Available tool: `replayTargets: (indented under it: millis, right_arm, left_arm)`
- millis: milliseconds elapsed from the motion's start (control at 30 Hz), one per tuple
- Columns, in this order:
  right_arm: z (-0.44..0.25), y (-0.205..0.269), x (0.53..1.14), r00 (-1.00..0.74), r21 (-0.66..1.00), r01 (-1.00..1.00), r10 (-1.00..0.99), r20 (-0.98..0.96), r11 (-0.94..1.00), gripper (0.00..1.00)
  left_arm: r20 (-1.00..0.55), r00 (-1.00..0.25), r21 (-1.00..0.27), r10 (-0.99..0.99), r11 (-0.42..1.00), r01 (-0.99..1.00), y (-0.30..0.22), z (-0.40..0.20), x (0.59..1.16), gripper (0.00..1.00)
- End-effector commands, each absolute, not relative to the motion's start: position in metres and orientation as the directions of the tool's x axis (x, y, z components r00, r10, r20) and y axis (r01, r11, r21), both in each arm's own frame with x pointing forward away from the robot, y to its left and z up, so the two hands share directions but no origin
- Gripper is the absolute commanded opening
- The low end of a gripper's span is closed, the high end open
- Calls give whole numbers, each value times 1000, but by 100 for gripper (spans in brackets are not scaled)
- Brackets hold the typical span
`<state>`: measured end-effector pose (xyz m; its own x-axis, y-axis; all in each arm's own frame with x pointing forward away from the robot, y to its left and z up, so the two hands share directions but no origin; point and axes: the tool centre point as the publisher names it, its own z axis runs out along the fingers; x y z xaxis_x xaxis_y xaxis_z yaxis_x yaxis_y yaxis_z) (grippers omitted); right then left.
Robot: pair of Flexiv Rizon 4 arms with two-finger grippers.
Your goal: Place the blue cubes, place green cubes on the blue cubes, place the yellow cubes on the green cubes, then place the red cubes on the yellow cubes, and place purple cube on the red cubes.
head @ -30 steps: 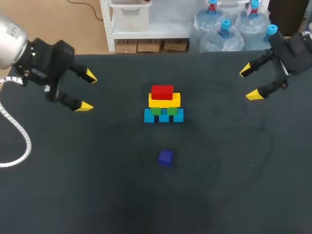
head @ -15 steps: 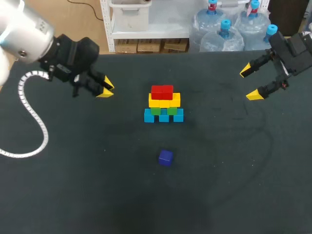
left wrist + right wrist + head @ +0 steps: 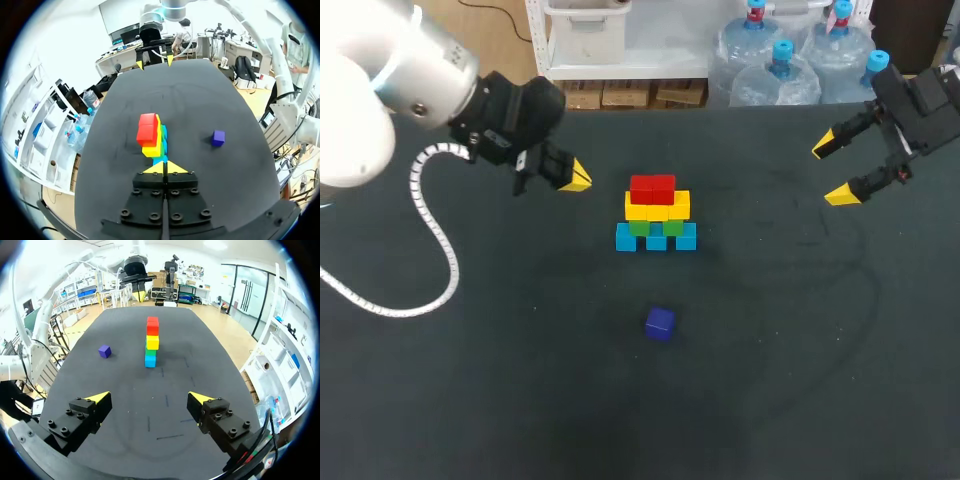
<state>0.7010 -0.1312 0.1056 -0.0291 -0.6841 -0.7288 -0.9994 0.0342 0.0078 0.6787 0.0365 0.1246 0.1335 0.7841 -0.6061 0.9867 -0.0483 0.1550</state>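
A stack of cubes stands mid-table: blue cubes (image 3: 656,238) at the base, green cubes (image 3: 655,227) on them, yellow cubes (image 3: 657,207) above, red cubes (image 3: 653,188) on top. The purple cube (image 3: 660,323) lies alone on the table nearer the front. My left gripper (image 3: 577,178) is shut with nothing in it, just left of the stack at red-cube height; in the left wrist view its tips (image 3: 164,167) point at the stack (image 3: 151,136), with the purple cube (image 3: 217,137) off to one side. My right gripper (image 3: 836,171) hangs open at the far right, empty (image 3: 150,399).
The black table (image 3: 520,380) carries only the stack and the purple cube. In the right wrist view the stack (image 3: 151,341) and the purple cube (image 3: 104,351) lie well ahead of the open fingers, with the left gripper (image 3: 137,291) beyond them.
My left gripper has shut and moved right toward the stack. The right arm, the stack and the purple cube have not moved.
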Motion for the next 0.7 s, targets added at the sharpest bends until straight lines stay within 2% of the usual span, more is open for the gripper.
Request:
replayTargets:
  millis: [33, 367, 700]
  right_arm:
    - [105, -131, 702, -28, 8, -999, -683, -730, 33, 100]
    - [105, -131, 702, -28, 8, -999, -683, -730, 33, 100]
    - [105, -131, 702, -28, 8, -999, -683, -730, 33, 100]
  left_arm:
    - [-601, 131, 137, 788, -60, 989, 23, 117, 690, 0]
    - [-594, 136, 98, 793, -96, 991, 1, 107, 692, 0]
    - [-520, 119, 79, 846, -91, 993, -3, 103, 695, 0]
